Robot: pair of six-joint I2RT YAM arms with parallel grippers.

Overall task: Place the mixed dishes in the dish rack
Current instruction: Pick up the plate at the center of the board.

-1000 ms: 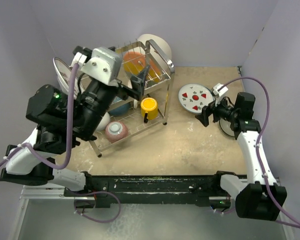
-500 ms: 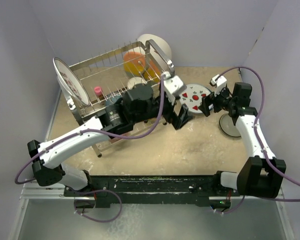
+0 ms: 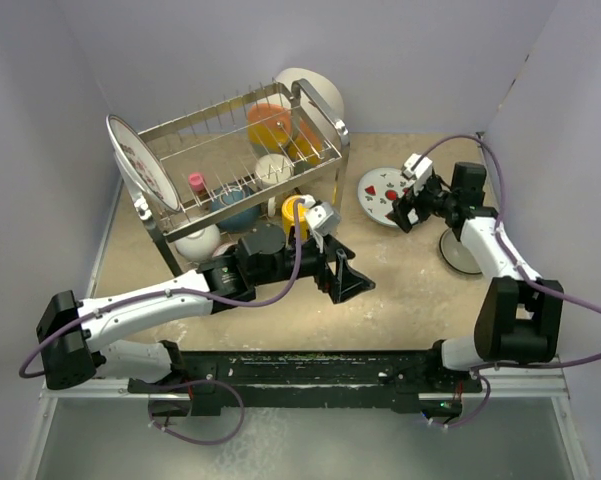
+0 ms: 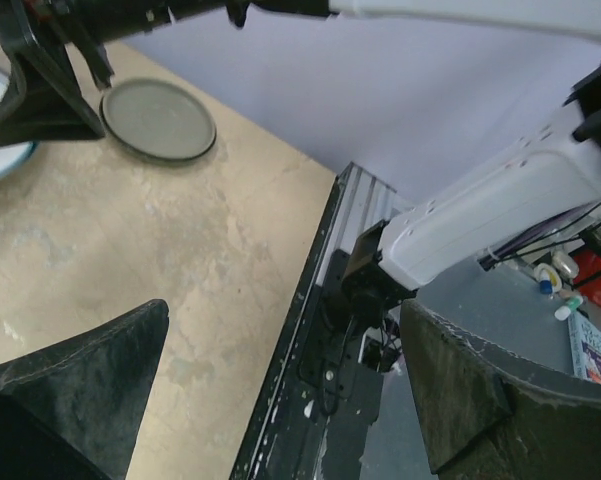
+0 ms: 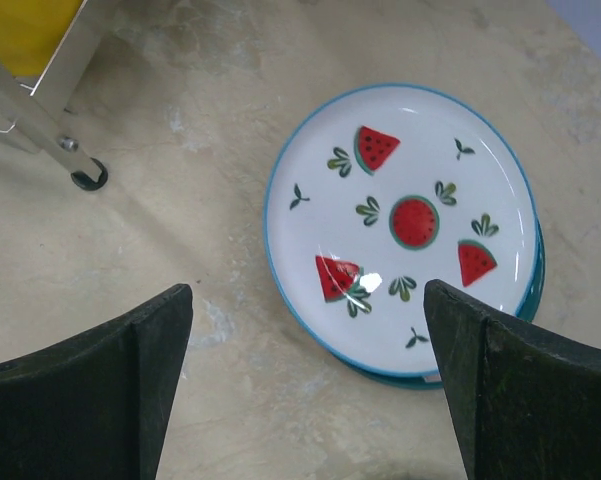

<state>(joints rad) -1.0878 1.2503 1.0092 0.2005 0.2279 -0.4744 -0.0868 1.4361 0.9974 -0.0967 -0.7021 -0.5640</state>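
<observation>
Lab robot cell: plain lilac walls (image 3: 410, 60), mounting rail (image 3: 310, 362).

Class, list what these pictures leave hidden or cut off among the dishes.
Right wrist view: yellow cup cut off by the frame corner.
Right wrist view: what lies under the watermelon plate; only a teal rim shows.
Top view: grey plate partly covered by the right arm.

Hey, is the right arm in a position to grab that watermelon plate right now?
Not yet: the right gripper hangs open still well short of the watermelon plate, with nothing between them.
</observation>
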